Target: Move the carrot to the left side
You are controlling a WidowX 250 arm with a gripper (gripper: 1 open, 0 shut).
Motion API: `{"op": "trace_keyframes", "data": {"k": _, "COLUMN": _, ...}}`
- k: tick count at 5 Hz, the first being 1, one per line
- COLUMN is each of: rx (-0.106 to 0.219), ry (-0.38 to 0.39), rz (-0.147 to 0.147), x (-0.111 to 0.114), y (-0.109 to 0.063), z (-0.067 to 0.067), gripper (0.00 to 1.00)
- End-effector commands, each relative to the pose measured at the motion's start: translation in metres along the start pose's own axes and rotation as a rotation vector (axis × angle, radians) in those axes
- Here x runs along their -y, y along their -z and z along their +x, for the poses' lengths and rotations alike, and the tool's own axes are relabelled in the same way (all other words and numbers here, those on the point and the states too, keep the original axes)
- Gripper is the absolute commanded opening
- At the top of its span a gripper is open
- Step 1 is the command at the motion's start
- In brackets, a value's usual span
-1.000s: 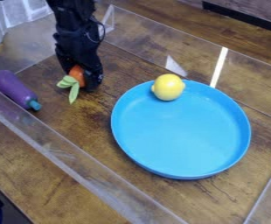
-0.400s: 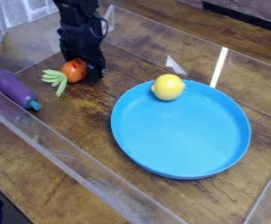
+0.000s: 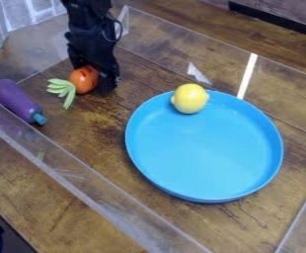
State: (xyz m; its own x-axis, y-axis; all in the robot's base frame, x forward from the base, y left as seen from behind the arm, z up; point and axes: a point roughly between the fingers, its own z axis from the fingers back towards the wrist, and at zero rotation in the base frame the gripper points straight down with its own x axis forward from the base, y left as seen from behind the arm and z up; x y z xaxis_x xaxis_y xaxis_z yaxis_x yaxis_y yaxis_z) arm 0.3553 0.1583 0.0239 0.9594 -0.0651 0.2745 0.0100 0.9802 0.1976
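One arm tilted steeply down | pincer (image 3: 97,81) released | beside carrot (image 3: 79,81)

Surface: dark wooden table (image 3: 63,212), planked, worn.
Light: bright streak (image 3: 248,74) right of fingers.

A small orange toy carrot (image 3: 82,79) with a light-green leafy top lies on the dark brown wood-grain desk (image 3: 63,198), whose planks show darker streaks and pale glare stripes. The black tool (image 3: 95,77) stands beside it. A round yellow lemon (image 3: 189,97) sits on the bright blue round plate (image 3: 208,158). The glossy purple eggplant (image 3: 16,101) has a dark teal stem end.
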Motion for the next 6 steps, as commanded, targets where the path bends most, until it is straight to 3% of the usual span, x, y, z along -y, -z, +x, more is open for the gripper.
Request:
{"op": "trace_keyframes", "data": {"k": 1, "rx": -0.037, "ry": -0.029, "rz": -0.009, "x": -0.007, "y": 0.008, "z": -0.014, "gripper": 1.0}}
{"op": "trace_keyframes", "data": {"k": 6, "rx": -0.092, "ry": -0.077, "rz": -0.048, "x": -0.008, "y": 0.013, "z": -0.027, "gripper": 1.0}}
